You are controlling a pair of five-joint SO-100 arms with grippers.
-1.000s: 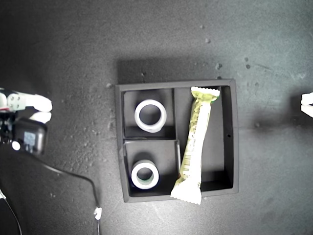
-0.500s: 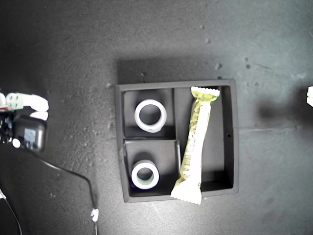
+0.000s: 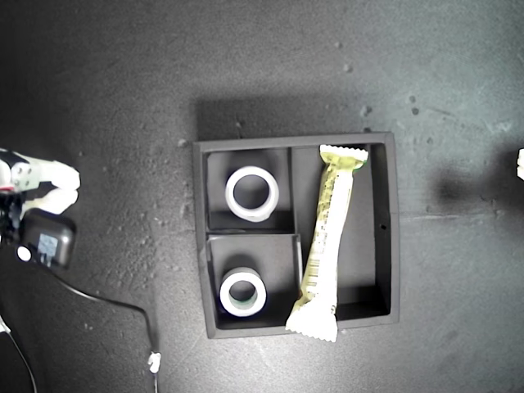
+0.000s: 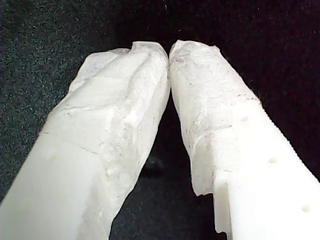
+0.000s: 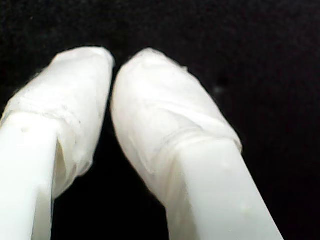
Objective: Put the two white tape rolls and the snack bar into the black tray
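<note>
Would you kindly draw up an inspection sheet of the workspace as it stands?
Surface: dark speckled mat.
Job's things: wider white roll and smaller roll each in a small compartment of the black tray; snack bar in the long one, its lower end over the wall.
Clutter: nothing seen.
Grippers: my first gripper and my second gripper shut, empty.
Cables: black cable on the exterior view's left.
Surroundings: nothing seen.

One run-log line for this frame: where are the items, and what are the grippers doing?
wider white roll: small compartment | smaller roll: other small compartment | snack bar: long compartment, end over wall | black tray | first gripper, second gripper: shut, empty
</note>
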